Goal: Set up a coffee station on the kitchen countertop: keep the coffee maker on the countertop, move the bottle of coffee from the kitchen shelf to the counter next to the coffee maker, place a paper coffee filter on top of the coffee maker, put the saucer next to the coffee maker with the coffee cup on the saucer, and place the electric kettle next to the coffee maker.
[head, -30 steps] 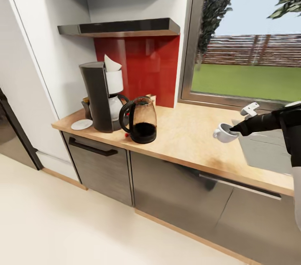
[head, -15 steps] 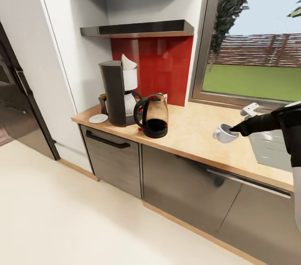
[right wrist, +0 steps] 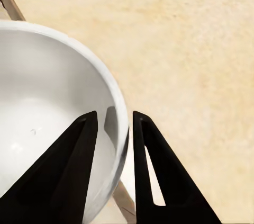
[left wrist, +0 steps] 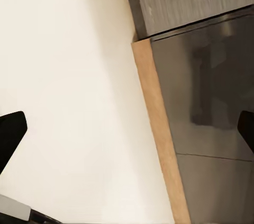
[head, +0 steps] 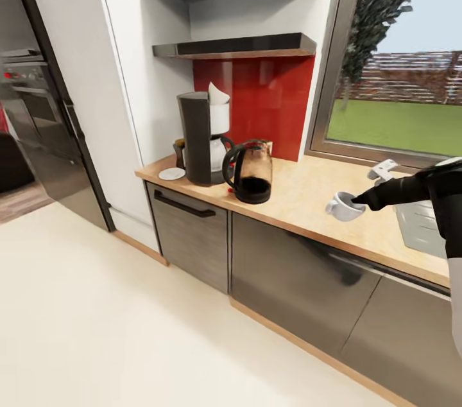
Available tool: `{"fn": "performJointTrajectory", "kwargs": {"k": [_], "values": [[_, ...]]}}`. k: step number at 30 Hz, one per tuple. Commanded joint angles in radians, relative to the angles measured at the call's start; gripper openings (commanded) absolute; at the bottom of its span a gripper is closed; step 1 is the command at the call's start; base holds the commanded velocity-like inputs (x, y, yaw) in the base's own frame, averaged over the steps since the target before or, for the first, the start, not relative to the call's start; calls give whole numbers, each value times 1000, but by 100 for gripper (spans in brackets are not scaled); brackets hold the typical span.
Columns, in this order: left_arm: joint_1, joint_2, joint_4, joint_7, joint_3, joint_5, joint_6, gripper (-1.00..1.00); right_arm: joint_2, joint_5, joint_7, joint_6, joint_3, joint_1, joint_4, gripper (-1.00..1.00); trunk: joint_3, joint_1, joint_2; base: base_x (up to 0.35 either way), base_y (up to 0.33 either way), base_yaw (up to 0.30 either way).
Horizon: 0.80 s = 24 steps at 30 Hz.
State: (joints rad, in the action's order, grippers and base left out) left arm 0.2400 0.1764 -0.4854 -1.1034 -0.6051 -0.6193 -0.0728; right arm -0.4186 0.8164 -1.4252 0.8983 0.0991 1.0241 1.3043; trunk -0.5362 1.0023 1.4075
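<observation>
My right gripper [head: 357, 199] is shut on the rim of the white coffee cup [head: 343, 206], holding it above the tan kitchen countertop [head: 308, 201]. In the right wrist view one finger is inside the cup [right wrist: 47, 113] and one outside its wall, gripper [right wrist: 114, 123]. Further left stand the dark coffee maker [head: 200, 137] with the white paper coffee filter [head: 217, 96] on top, the glass electric kettle [head: 251, 171] in front of it, the white saucer [head: 172, 173] at the counter's left end, and the bottle of coffee [head: 178, 151] behind. The black kitchen shelf [head: 237, 45] hangs above. My left gripper [left wrist: 127, 128] is open over floor.
A tall white cabinet [head: 109, 92] and dark oven column [head: 38, 124] stand left of the counter. A sink [head: 423, 227] is at the right by the window [head: 398, 73]. Grey cabinet fronts [head: 192, 237] sit below; pale floor [head: 96, 330] spreads in front.
The whole head view has shifted: the counter and its things slid to the right in the picture as the camera moved. The cup stays held in my right gripper.
</observation>
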Motion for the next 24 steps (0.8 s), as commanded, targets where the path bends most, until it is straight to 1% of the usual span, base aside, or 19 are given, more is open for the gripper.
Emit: {"fn": "performJointTrajectory", "kwargs": {"k": [1, 7, 24], "values": [[0, 0, -1, -3, 1, -5, -8, 100, 0, 9, -11, 10, 1, 1, 1, -100, -1, 0, 1, -115, -32, 243], [0, 0, -1, -3, 0, -5, -8, 100, 0, 9, -11, 10, 0, 1, 1, -100, -1, 0, 1, -40, -11, 262], [0, 0, -1, -3, -1, -5, -9, 100, 3, 9, -11, 10, -1, 1, 0, -100, -1, 0, 1, -2, 0, 272]]}}
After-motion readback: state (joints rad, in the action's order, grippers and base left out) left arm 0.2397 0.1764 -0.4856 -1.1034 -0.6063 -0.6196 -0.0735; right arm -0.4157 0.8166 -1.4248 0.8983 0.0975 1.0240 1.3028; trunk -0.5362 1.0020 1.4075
